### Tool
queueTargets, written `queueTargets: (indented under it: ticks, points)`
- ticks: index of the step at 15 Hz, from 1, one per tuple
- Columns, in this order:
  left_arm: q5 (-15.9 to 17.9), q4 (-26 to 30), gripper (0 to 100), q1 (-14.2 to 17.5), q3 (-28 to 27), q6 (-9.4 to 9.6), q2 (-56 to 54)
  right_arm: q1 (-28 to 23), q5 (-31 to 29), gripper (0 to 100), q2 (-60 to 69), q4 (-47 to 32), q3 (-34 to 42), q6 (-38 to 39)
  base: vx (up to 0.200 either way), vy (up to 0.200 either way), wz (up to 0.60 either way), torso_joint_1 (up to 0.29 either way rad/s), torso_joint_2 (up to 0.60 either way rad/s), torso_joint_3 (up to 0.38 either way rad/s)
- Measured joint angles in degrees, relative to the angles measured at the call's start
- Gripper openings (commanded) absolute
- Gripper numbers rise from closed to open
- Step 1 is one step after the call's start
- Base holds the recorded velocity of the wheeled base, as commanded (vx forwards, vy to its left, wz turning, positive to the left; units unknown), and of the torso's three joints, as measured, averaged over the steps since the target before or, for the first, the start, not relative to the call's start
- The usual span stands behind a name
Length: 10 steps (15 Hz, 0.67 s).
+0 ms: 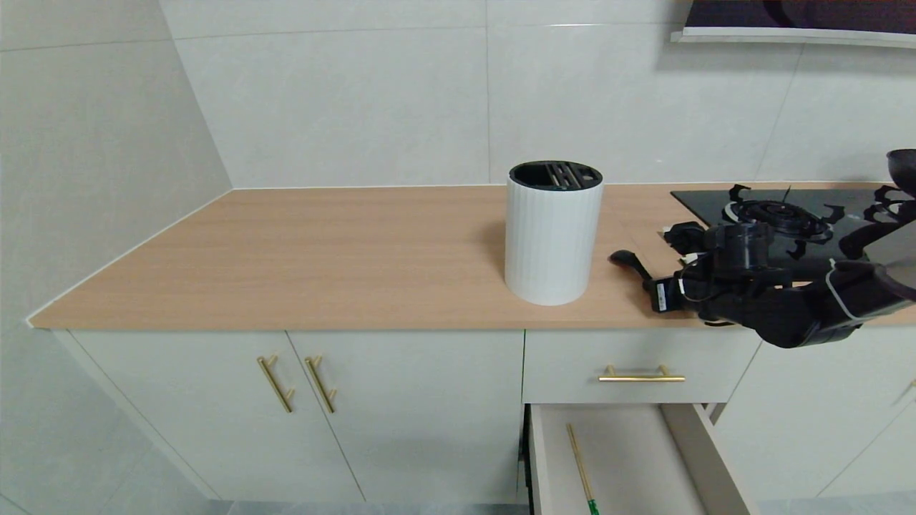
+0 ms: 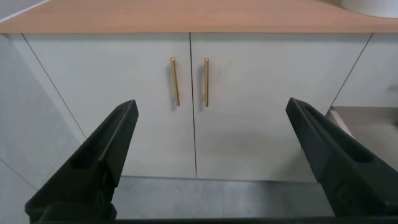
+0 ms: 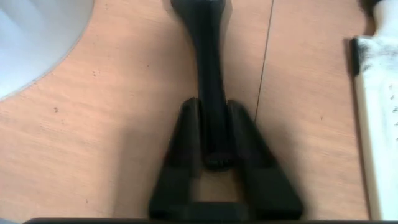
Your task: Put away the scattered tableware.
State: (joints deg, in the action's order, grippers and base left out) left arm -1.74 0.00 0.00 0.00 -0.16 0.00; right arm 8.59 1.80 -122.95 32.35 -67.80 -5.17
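Between the right jaws, which are closed on its handle, a black utensil (image 3: 208, 81) is held low at the bench (image 3: 124, 143). A white holder (image 1: 553, 232) is seen just past the jaws' tips. The left jaws are spread wide, facing the cabinet doors (image 2: 249, 112).

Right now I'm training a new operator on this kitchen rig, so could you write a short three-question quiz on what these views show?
1. True or false: the right tool is shut on the black utensil handle, which lies on the counter beside the white holder.
2. Where does the chopstick lie? A: on the counter. B: in the open drawer. C: in the white holder.
3. Fill the blank: the jaws of the left tool, which faces the cabinet doors, stand ____.

Key: 1 true; 2 B; 3 open.
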Motion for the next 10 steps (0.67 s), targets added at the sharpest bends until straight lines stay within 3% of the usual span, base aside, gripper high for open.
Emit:
queueTargets:
  ticks: [4, 10]
  points:
    - [0.02, 0.0, 100, 0.0, 0.0, 0.0, 0.0, 0.02, -0.06, 0, 1.26, -3.16, -0.09, 2.19, 0.0, 0.0, 0.0, 0.0, 0.0, 0.0]
    - [0.02, 0.0, 100, 0.0, 0.0, 0.0, 0.0, 1.22, -0.06, 0, 16.45, -34.23, -0.74, 10.28, 0.0, 0.0, 0.0, 0.0, 0.0, 0.0]
